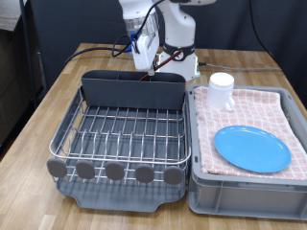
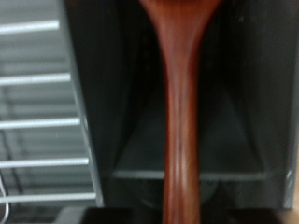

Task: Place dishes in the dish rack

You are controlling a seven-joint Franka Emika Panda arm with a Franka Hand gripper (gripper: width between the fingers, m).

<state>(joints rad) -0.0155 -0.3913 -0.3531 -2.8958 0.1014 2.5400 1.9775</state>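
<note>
Gripper (image 1: 152, 63) poised just above the long dark utensil caddy (image 1: 131, 89) at the far edge of the dish rack (image 1: 120, 134), clamped on the upper handle of the reddish-brown wooden spoon (image 2: 181, 112), which slants down from it into the caddy's dark compartment. Below and nearer the camera than the gripper, silver wire rack bars bare of dishes. Off to the exterior view's right of the gripper, white mug (image 1: 222, 89) and light-blue plate (image 1: 251, 149) resting on the pink checkered cloth (image 1: 273, 110) over the grey bin (image 1: 245, 190), all on the wooden surface (image 1: 58, 91).
</note>
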